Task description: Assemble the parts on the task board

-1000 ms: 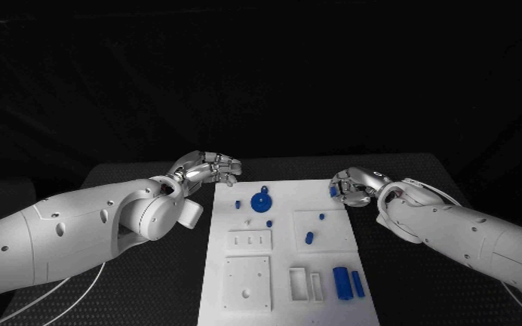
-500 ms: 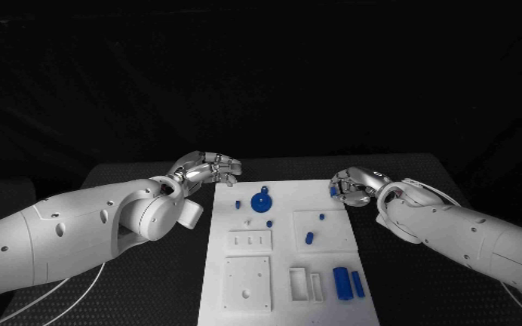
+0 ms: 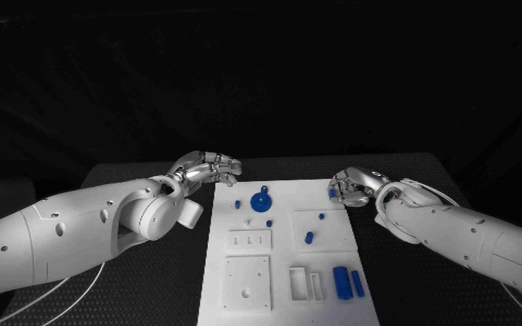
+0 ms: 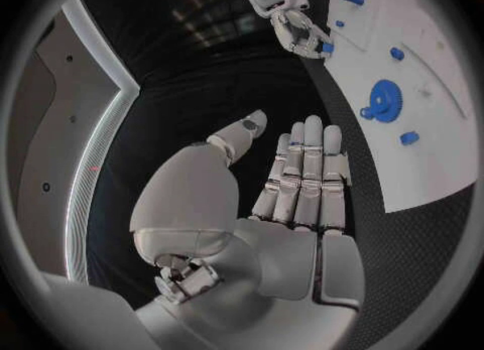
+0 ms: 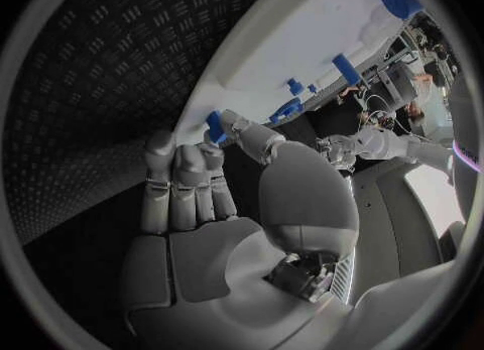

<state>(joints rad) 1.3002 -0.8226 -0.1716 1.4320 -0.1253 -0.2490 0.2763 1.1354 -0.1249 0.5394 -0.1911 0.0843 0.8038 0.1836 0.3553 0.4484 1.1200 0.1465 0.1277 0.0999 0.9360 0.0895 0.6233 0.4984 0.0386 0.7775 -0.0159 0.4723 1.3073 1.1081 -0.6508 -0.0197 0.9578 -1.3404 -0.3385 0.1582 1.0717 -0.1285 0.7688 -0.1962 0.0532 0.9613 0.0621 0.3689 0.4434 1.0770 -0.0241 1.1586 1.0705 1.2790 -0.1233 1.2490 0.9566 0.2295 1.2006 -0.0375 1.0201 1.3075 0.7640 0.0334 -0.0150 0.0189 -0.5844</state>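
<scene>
Parts on the task board (image 3: 285, 266): our right robot hand (image 3: 350, 186) pinches a small blue peg (image 3: 333, 192) at its far right edge; left robot hand (image 3: 207, 167) hovers unclenched, empty.

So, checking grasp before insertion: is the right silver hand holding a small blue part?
Yes. The right hand pinches a small blue part at the white task board's edge.

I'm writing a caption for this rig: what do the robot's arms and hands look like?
Both arms are smooth white shells with rounded joints and small dark screw holes. The left hand and right hand are silver metal with segmented fingers. Thin pale cables trail under the left arm.
</scene>
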